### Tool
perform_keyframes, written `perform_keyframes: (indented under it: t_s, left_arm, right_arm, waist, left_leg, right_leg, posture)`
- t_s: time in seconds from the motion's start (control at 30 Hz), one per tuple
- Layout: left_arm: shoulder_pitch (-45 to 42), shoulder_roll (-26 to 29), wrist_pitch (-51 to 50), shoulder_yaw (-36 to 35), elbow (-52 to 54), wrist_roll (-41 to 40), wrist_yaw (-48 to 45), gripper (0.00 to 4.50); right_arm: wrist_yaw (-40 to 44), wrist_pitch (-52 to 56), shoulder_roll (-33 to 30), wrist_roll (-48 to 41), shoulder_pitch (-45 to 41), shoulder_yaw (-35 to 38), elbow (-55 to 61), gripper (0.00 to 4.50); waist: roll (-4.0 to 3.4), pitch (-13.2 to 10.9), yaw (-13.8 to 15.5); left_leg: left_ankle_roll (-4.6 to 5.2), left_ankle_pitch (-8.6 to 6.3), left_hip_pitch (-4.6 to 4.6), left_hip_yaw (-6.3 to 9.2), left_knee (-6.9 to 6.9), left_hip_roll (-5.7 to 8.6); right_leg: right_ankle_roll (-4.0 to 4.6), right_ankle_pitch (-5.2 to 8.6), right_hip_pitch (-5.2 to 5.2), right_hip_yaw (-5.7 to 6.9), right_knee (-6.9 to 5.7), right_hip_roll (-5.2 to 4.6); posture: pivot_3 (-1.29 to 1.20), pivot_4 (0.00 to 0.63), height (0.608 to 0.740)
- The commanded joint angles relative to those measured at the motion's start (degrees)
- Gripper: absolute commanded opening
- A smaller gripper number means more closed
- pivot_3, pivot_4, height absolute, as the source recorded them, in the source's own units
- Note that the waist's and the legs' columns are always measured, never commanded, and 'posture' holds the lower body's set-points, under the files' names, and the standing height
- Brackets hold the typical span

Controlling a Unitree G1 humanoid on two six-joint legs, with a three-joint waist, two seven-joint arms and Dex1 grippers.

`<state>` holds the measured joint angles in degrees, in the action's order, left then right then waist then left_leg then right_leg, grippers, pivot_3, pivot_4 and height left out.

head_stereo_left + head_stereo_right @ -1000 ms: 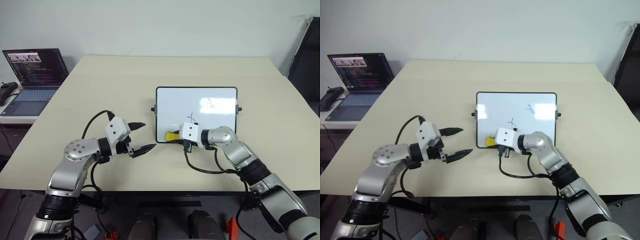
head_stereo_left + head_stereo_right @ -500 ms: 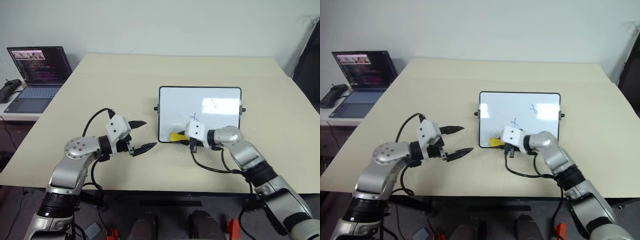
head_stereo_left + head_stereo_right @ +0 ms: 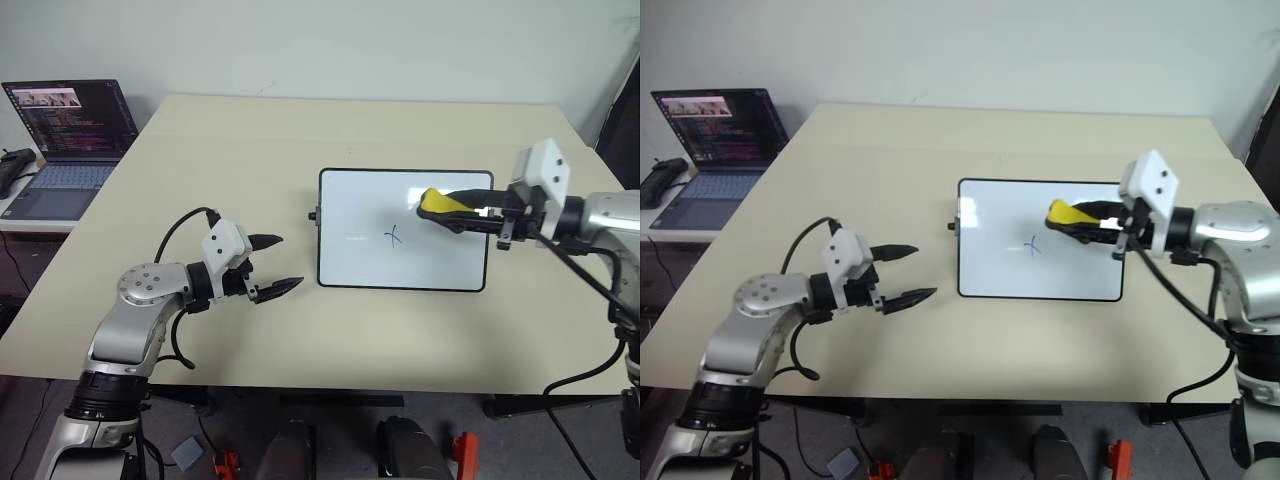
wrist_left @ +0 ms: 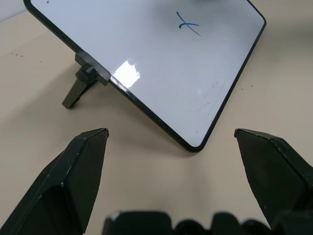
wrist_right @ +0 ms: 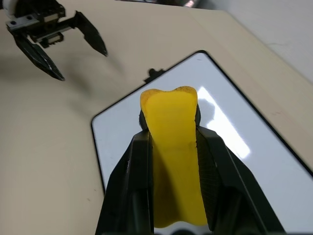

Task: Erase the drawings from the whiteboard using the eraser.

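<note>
The whiteboard [image 3: 350,200] lies on the beige table, right of centre, with a small black knob [image 4: 88,73] on its side. One blue cross-shaped drawing [image 3: 395,236] sits near the board's middle. My right gripper [image 3: 432,208] hovers above the board's far right part, shut on the yellow eraser [image 3: 440,201], whose end sticks out past the black fingers [image 5: 134,161]. My left gripper [image 3: 290,262] is open and holds nothing, just left of the board's near left corner [image 4: 193,146], apart from it.
An open laptop [image 3: 65,140] and a black object [image 3: 12,168] rest on a low side table at the far left. A dark thing [image 3: 625,110] stands past the table's right edge. Bare tabletop [image 3: 330,130] lies beyond the board.
My right gripper lifted the eraser from the board's near left edge and swung it up and to the right, above the far right part. The left gripper stayed put. The camera shifted.
</note>
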<state>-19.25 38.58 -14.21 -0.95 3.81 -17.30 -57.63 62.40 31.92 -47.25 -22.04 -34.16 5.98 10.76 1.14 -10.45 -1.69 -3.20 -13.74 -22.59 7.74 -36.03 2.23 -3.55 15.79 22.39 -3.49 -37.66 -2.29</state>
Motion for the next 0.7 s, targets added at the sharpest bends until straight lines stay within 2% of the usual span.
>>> perform_keyframes:
  t_s: [0.03, 0.47, 0.7]
  left_arm:
    - [-1.53, 1.02, 1.76, -1.49, 0.08, -0.87, -1.03, 4.50]
    - [-4.05, 0.89, -1.71, -1.58, 1.17, -3.29, -2.48, 4.50]
    - [-6.51, 3.97, -6.21, -0.91, 3.43, -3.36, -2.71, 4.50]
  right_arm:
    - [0.50, -1.38, -2.78, -1.01, 2.61, 3.81, -1.13, 0.86]
    - [1.61, -4.20, -7.97, -0.15, 11.51, 6.34, -3.56, 0.86]
    - [1.81, -6.11, -12.60, 1.32, 13.74, 6.89, -2.52, 0.86]
  waist:
    - [0.01, -0.01, 0.00]
    - [-0.04, -0.08, -0.15]
    - [-0.04, -0.09, -0.21]
  left_leg:
    - [0.00, 0.00, 0.00, -0.01, 0.00, 0.00]
    - [0.00, 0.00, 0.02, -0.07, -0.04, 0.00]
    - [0.00, 0.00, 0.02, -0.08, -0.04, 0.00]
  right_leg:
    - [0.00, 0.00, 0.00, -0.01, -0.01, 0.00]
    - [-0.01, 0.00, 0.00, -0.06, -0.09, 0.02]
    - [-0.03, 0.02, 0.00, -0.06, -0.09, 0.02]
  posture:
    - [0.00, 0.150, 0.740]
    - [0.00, 0.150, 0.740]
    - [0.00, 0.150, 0.740]
